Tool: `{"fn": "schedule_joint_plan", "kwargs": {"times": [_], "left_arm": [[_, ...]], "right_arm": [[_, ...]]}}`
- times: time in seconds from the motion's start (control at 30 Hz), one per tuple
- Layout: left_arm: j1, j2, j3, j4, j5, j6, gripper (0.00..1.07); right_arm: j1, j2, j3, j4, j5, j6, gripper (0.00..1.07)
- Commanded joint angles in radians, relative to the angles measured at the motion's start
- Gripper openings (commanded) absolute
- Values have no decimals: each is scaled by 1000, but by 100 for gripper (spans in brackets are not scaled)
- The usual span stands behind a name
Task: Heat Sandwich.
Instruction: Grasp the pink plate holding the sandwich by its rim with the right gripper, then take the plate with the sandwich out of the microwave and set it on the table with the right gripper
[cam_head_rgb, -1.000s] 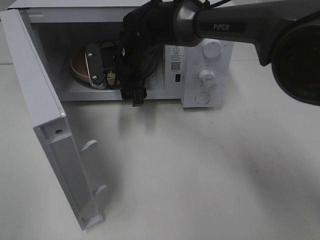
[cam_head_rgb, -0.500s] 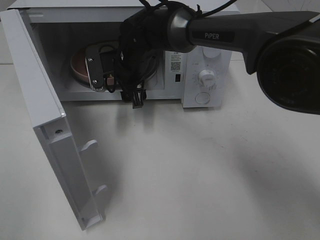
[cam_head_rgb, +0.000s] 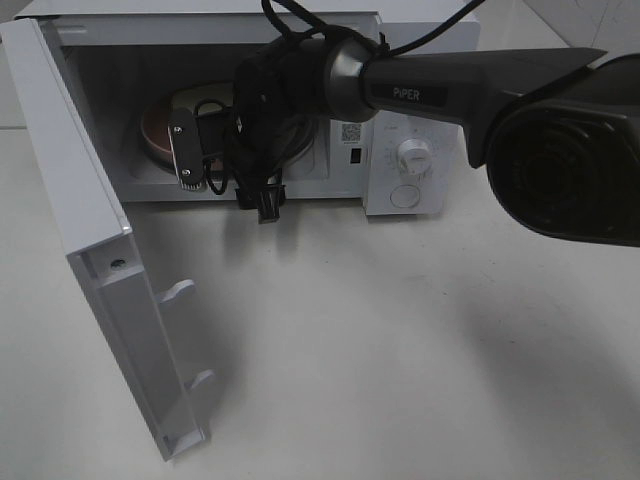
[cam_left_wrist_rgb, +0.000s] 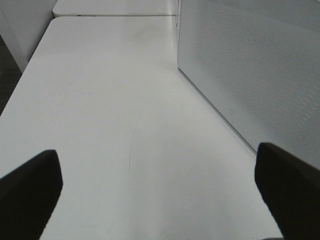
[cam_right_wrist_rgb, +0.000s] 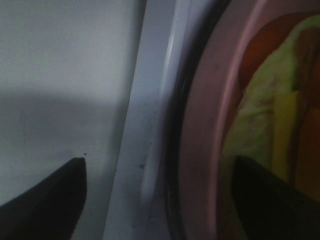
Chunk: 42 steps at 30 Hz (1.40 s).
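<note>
Exterior high view: a boxy white microwave oven (cam_head_rgb: 410, 110) sits at the back of a matte off-white table (cam_head_rgb: 400, 340), its flat door (cam_head_rgb: 90, 250) swung wide toward the near left, two curved plastic latch hooks sticking out of the door's inner edge. Two round dials and a round button stand in a column on the smooth control panel. A dark grey, glossy right arm (cam_head_rgb: 470, 80) reaches from the right into the open cavity, black cables looped around its wrist. Its right gripper (cam_head_rgb: 195, 155) is inside the oven, its metal-faced wrist camera lying across the front of the round pink plate (cam_head_rgb: 155, 130).

From the right wrist, the plate's smooth pink rim curves close to the lens, and the sandwich (cam_right_wrist_rgb: 272, 115) rests on it inside the oven, showing soft yellow and red filling; its bread is too blurred to make out. The two dark fingertips stand well apart, one over the table in front of the oven, one over the plate, gripping nothing.

From the left wrist, the left gripper (cam_left_wrist_rgb: 160, 192) hangs with its black fingers spread wide over bare table, beside the door's perforated white panel.
</note>
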Motion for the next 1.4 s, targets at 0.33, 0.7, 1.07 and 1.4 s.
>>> {"fn": "schedule_joint_plan", "kwargs": {"times": [0.33,0.7,1.07,1.4], "left_arm": [[1,-21,4,5,-9,-6,101],[1,-21,4,5,-9,-6,101],[1,-21,4,5,-9,-6,101],[1,-21,4,5,-9,-6,101]], "right_arm": [[2,3,-8,0,41,66,3],[2,-26,-6,21,62,71,1],[4,-80,106,21,21,-30,0],[2,-169,257,18,-117,-68,0]]}}
